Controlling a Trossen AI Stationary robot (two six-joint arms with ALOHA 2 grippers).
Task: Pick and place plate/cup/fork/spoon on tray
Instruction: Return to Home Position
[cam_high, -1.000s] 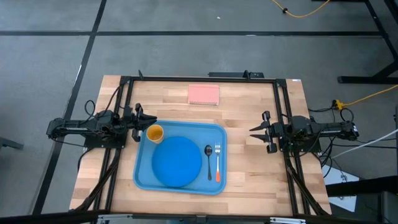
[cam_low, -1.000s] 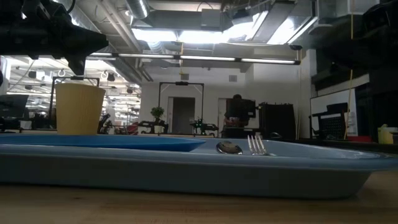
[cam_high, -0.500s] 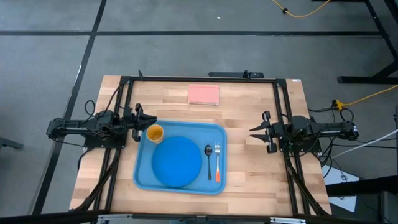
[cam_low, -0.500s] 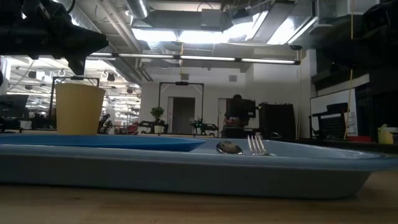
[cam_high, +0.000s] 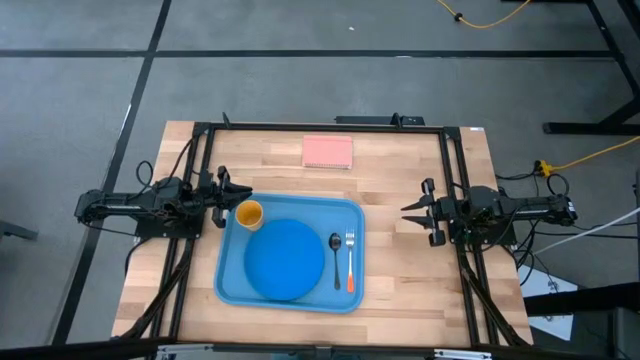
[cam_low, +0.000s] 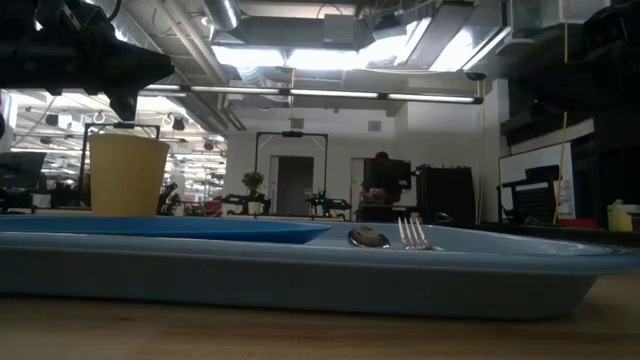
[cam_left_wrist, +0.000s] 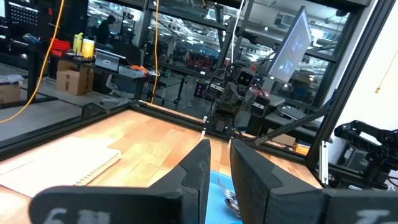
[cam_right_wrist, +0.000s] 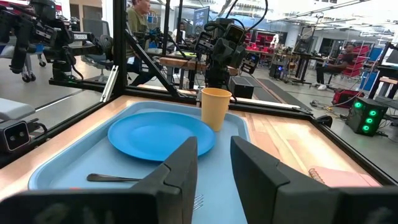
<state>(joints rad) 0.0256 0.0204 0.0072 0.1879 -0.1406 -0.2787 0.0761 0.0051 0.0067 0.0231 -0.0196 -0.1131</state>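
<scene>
The light-blue tray (cam_high: 232, 280) lies at the table's middle. On it rest the blue plate (cam_high: 283, 259), the yellow-orange cup (cam_high: 248, 214) standing upright at its far left corner, the dark spoon (cam_high: 335, 255) and the orange-handled fork (cam_high: 350, 262), side by side right of the plate. My left gripper (cam_high: 240, 194) hovers nearly closed just beyond the tray's far left corner, close to the cup, touching nothing. My right gripper (cam_high: 405, 211) hovers part open to the right of the tray, pointing at it. The right wrist view shows the plate (cam_right_wrist: 160, 134), cup (cam_right_wrist: 215, 107) and spoon (cam_right_wrist: 115, 178).
A pink rectangular pad (cam_high: 327, 152) lies near the table's far edge, behind the tray. A black frame (cam_high: 200, 140) runs along the table's left, right and far sides. Bare wood shows to the right of the tray and in front of it.
</scene>
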